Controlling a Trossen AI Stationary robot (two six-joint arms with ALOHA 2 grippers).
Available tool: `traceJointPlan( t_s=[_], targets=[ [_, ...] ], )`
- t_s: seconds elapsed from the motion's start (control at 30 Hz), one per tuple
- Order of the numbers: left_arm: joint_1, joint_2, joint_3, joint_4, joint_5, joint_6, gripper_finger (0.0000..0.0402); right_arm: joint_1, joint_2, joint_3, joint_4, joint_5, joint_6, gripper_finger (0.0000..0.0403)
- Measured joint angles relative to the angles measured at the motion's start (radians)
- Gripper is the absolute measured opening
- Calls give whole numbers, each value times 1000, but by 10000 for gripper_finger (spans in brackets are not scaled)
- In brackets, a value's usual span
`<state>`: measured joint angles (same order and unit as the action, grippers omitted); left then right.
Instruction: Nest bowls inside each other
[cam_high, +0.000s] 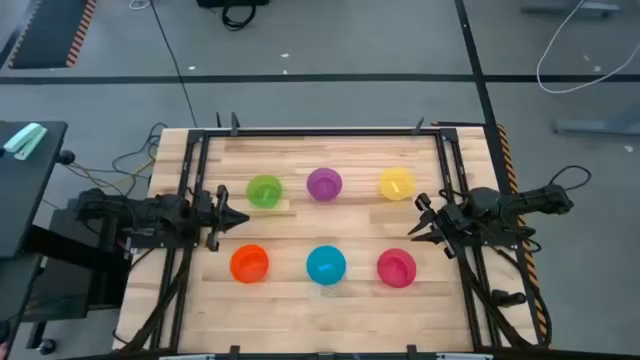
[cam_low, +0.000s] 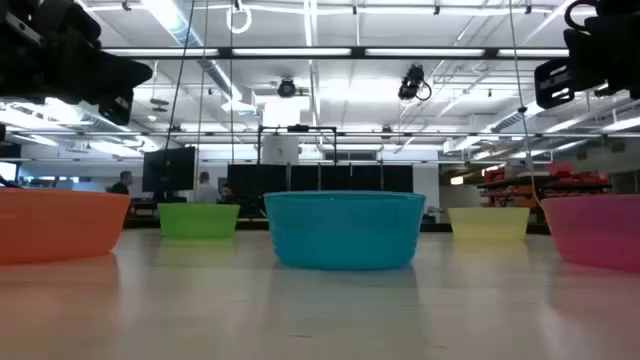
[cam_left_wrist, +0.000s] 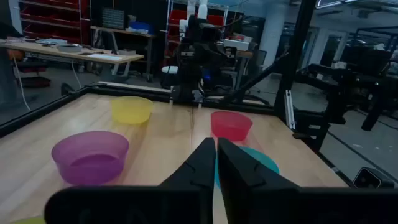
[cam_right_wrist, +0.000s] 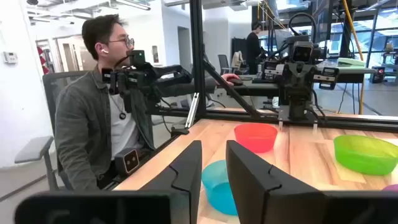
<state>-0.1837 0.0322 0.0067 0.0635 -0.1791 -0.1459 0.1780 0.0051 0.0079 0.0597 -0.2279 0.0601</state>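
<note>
Near row on wooden table (cam_high: 290, 290): orange bowl (cam_high: 249, 264), blue bowl (cam_high: 326, 265), pink-red bowl (cam_high: 396, 267), all apart, none nested. Far row: green bowl (cam_high: 264, 192), purple bowl (cam_high: 324, 184), yellow bowl (cam_high: 397, 183), also separate. Left gripper (cam_high: 236, 218) at left edge betw. rows, fingers pressed together, holding nothing. Right gripper (cam_high: 416, 226) at right edge, fingers parted, holding nothing. Beyond table, seated person (cam_right_wrist: 99, 118).

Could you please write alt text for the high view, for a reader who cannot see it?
Six separate bowls sit in two rows on a wooden table: green, purple, yellow; orange, blue, pink-red. The left pincer and right pincer wait at the sides, holding nothing.
</note>
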Motion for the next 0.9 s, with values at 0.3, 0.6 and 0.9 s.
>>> traceJointPlan(
  t_s=[0.3,0.6,0.9],
  targets=[
    [0,0,0,0,0,0,36,0,0,0,0,0,0,81],
    [0,0,0,0,0,0,26,0,0,0,0,0,0,81],
    [0,0,0,0,0,0,30,0,0,0,0,0,0,81]
  ],
)
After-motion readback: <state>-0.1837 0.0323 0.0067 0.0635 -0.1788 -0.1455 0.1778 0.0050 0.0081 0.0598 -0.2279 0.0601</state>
